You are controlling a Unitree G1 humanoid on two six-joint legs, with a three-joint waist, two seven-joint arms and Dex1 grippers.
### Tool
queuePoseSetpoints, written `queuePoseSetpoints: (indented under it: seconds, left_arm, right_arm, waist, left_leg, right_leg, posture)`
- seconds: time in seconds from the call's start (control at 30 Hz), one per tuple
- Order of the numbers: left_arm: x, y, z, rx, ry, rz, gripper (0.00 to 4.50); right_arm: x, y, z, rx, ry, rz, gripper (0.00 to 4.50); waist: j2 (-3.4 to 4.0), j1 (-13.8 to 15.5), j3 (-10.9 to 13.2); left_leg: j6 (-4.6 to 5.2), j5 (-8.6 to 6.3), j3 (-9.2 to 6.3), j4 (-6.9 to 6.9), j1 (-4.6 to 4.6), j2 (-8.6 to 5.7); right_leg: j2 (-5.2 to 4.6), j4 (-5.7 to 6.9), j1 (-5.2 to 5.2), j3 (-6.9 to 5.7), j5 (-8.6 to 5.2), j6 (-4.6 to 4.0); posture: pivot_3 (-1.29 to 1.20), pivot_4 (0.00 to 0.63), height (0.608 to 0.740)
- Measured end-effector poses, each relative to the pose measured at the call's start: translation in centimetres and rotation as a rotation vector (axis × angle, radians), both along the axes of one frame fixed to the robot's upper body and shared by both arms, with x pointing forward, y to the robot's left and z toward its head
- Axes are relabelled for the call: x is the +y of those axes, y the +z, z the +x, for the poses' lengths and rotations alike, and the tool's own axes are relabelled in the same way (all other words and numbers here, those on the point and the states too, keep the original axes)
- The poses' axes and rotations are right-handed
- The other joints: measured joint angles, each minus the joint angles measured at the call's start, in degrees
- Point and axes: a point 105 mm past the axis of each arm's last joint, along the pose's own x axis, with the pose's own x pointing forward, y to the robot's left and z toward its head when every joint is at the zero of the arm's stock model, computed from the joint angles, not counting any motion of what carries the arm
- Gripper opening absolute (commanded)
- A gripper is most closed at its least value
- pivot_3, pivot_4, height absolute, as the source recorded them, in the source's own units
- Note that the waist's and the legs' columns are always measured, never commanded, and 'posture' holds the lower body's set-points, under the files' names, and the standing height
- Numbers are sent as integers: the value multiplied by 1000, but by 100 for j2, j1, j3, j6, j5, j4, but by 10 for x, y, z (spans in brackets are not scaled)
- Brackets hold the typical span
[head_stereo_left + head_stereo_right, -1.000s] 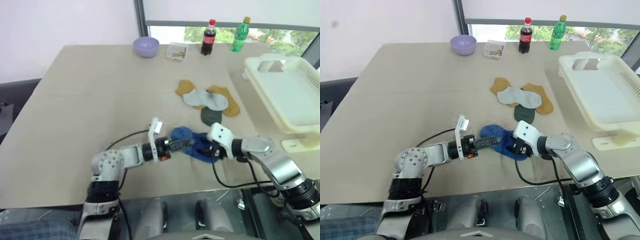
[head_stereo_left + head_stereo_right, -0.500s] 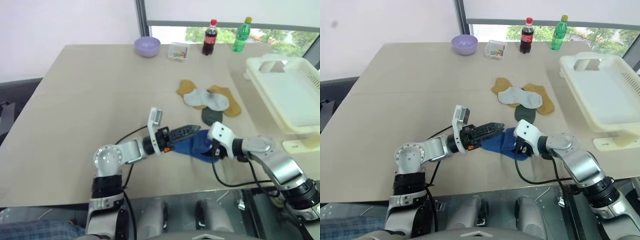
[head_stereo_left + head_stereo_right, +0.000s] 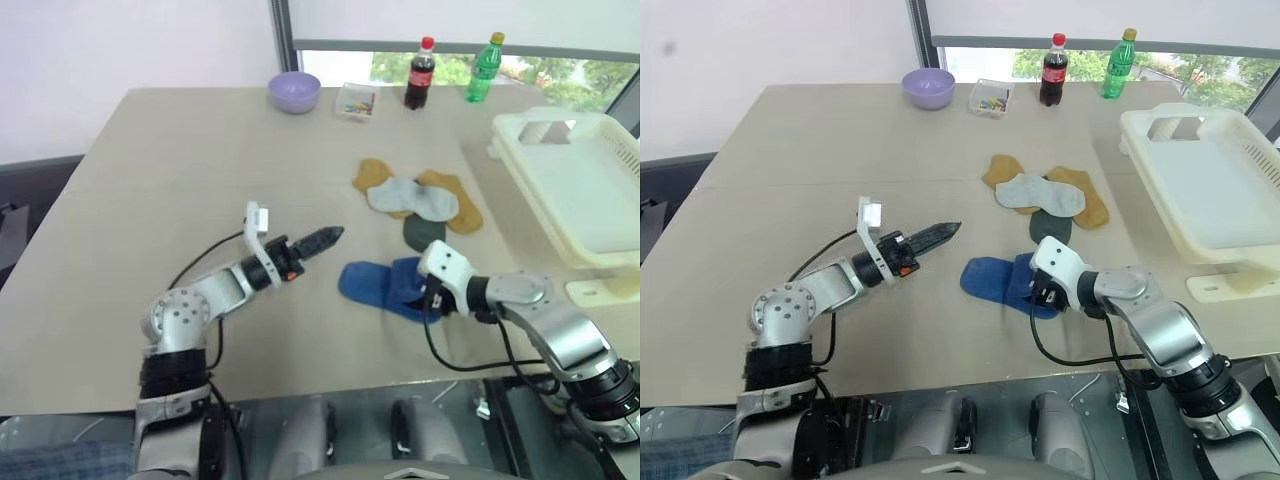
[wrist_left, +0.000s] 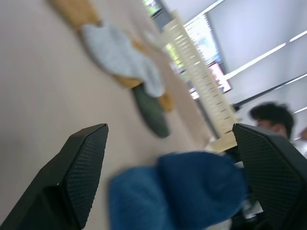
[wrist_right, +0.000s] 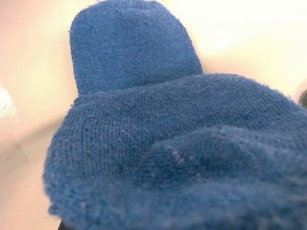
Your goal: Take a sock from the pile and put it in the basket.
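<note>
Now I'm pulling my left gripper [image 3: 333,235] back off the blue sock [image 3: 375,286], jaws spread wide and empty, leaving the right gripper [image 3: 425,298] half-closed, pinching it, ready for the basket [image 3: 560,190].

No readable text anywhere you look.

You can see a dark cola bottle [image 3: 418,74] with a red label band and a green bottle [image 3: 482,69] at the far edge of the table [image 3: 180,200], but their labels are too small for you to make out any letters or brand. The small clear box [image 3: 355,102] beside the lilac bowl [image 3: 294,91] shows you coloured bits, no lettering. The socks, the basket [image 3: 580,190] and both arms carry no marks or numbers you can read.
</note>
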Motion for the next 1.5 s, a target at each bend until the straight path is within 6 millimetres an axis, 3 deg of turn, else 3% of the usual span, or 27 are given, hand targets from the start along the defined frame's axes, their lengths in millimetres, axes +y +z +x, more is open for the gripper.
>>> queuePoseSetpoints:
  seconds: [0.1,0.27,0.47,0.6,0.7,1.03,1.33,1.5]
  left_arm:
    - [-15,-17,-12,76,-93,23,4436]
    - [-40,-23,-36,127,-263,24,4436]
    - [-68,-19,-39,172,-303,-121,4436]
    - [-63,4,-18,126,-215,-250,4436]
    - [-59,8,-16,126,-205,-275,4436]
    - [-69,-5,-32,188,-305,-204,4436]
    - [-64,-22,-26,148,-239,-86,4436]
    - [-57,-18,-1,-25,-109,-12,4436]
  right_arm:
    - [1,0,0,-2,0,1,2342]
    - [2,0,0,-6,2,-1,2342]
    - [2,0,0,-15,0,-1,2342]
    - [3,0,0,-21,-2,-1,2342]
    - [2,0,-1,-22,-3,-1,2342]
    - [2,0,0,-24,-4,-3,2342]
    - [2,0,0,-23,-5,-3,2342]
    - [2,0,0,-25,-9,-2,2342]
  waist:
    - [-1,-1,0]
    - [2,-4,0]
    - [-2,0,2]
    - [-2,-4,2]
    - [-2,-8,2]
    - [-3,-3,3]
    - [-2,-2,4]
    - [-1,0,4]
  left_leg:
    - [0,0,0,-1,0,0]
    - [-1,0,0,-5,2,1]
    - [0,0,-3,-5,-2,1]
    - [0,0,-4,-5,-6,2]
    - [1,-1,-2,-5,-9,-1]
    - [1,-1,-3,-5,-9,0]
    - [0,-1,-3,-8,-10,1]
    - [-21,-13,-6,-12,-10,3]
  right_leg:
    - [-1,0,-1,0,0,0]
    - [-8,0,-2,0,0,0]
    - [-12,0,-5,-1,0,0]
    - [-6,0,-11,-2,0,0]
    - [-6,-3,-10,-1,0,1]
    - [-4,-4,-11,-3,0,1]
    - [-20,-6,-13,-2,0,0]
    - [-37,-8,-14,-5,0,-1]
  posture:
    - [0,150,733]
    - [0,150,733]
    - [0,150,733]
    - [0,150,733]
    - [0,150,733]
    - [0,150,733]
    - [0,150,733]
    - [0,150,733]
